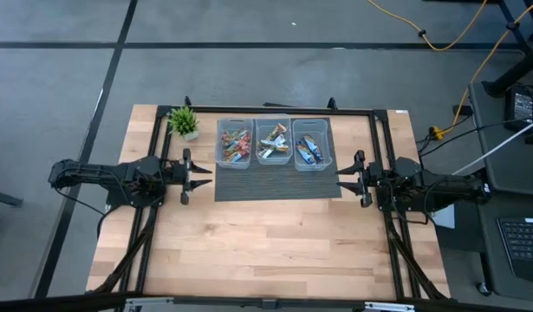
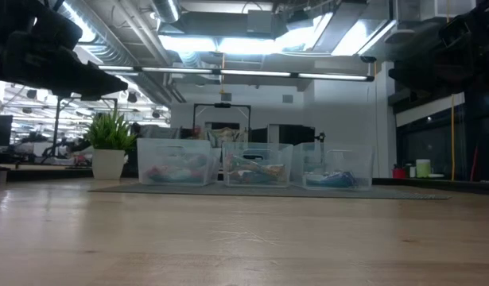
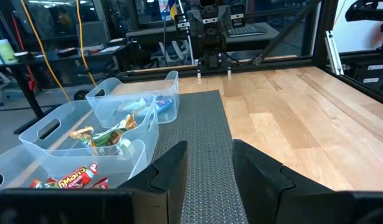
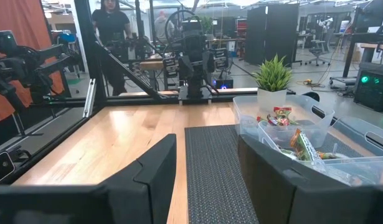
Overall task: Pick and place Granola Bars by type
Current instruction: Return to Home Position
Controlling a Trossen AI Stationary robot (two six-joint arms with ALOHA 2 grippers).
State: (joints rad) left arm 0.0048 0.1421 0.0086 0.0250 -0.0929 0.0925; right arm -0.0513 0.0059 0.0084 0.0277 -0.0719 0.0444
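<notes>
Granola Bars (image 1: 236, 146) all sit sorted in 3 bins (image 1: 274, 120), none on worktop (image 1: 266, 247), job looks done; my L pincer (image 1: 204, 174) & R pincer (image 1: 341, 179) gape empty.

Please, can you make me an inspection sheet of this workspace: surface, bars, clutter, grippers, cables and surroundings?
Surface: wooden table, grey mat under three clear bins.
Job's things: red bars in the left bin, gold bars in the middle, blue bars in the right; none seen loose.
Clutter: small potted plant beside the left bin.
Grippers: left gripper and right gripper at the mat's ends, jaws open, holding nothing.
Cables: yellow cable on the floor.
Surroundings: person standing in the room beyond the table.
</notes>
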